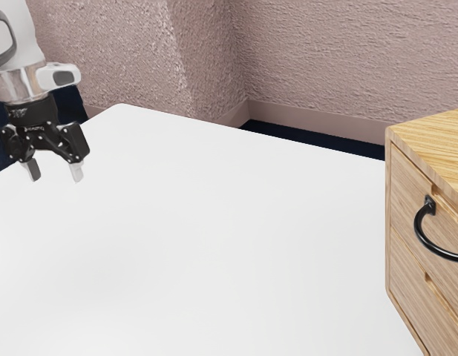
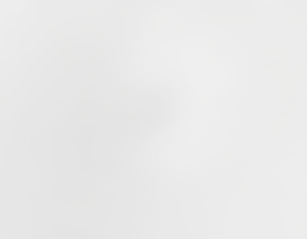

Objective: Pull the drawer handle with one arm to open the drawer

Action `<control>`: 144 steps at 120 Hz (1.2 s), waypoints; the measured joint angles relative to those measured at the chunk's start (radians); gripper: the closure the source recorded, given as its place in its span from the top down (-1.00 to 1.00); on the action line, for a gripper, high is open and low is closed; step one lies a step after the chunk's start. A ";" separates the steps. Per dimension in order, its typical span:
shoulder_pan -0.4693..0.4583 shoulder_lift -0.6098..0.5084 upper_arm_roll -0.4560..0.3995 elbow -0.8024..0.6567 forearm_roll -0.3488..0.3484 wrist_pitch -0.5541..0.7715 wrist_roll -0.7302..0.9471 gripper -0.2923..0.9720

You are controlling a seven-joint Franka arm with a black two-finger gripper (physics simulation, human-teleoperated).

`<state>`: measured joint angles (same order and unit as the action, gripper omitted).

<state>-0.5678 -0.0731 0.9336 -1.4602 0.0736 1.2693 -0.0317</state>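
A light wooden drawer cabinet (image 1: pixel 429 222) stands at the exterior view's right edge, partly cut off by the frame. A black curved handle (image 1: pixel 430 236) hangs on its upper drawer front, and the drawer looks flush with the cabinet. My gripper (image 1: pixel 54 174) hangs at the exterior view's far left, above the white table (image 1: pixel 214 245), fingers pointing down and open with nothing between them. It is far from the handle, across most of the table. The wrist view looks down on the bare white table surface (image 2: pixel 153 119).
A pink textured wall (image 1: pixel 288 52) with a baseboard runs behind the table. A dark floor strip (image 1: pixel 318 139) shows past the table's far edge. The wide tabletop lies between my gripper and the cabinet.
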 joint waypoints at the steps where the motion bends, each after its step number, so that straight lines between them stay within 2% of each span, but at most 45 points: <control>1: -0.003 0.000 0.000 0.000 0.000 0.011 -0.001 0.54; 24: -0.016 0.000 0.004 -0.001 0.001 0.173 -0.014 0.54; 28: -0.021 -0.011 0.004 0.055 -0.017 0.165 -0.028 0.54; 38: -0.009 -0.057 -0.009 0.161 -0.171 0.132 -0.074 0.54; 50: -0.032 -0.076 -0.174 0.185 -0.307 0.155 -0.118 0.54; 58: -0.072 -0.066 -0.238 0.183 -0.375 0.192 -0.134 0.53; 71: -0.121 -0.023 -0.266 0.156 -0.433 0.256 -0.172 0.53; 90: -0.125 0.078 -0.337 0.148 -0.460 0.327 -0.298 0.54; 99: -0.113 0.120 -0.397 0.148 -0.439 0.362 -0.362 0.54; 106: -0.138 0.133 -0.426 0.147 -0.426 0.386 -0.409 0.54; 119: -0.191 0.140 -0.446 0.136 -0.415 0.416 -0.484 0.54; 144: -0.229 0.137 -0.452 0.086 -0.424 0.479 -0.599 0.54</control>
<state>-0.7971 0.0638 0.4818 -1.3740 -0.3501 1.7487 -0.6303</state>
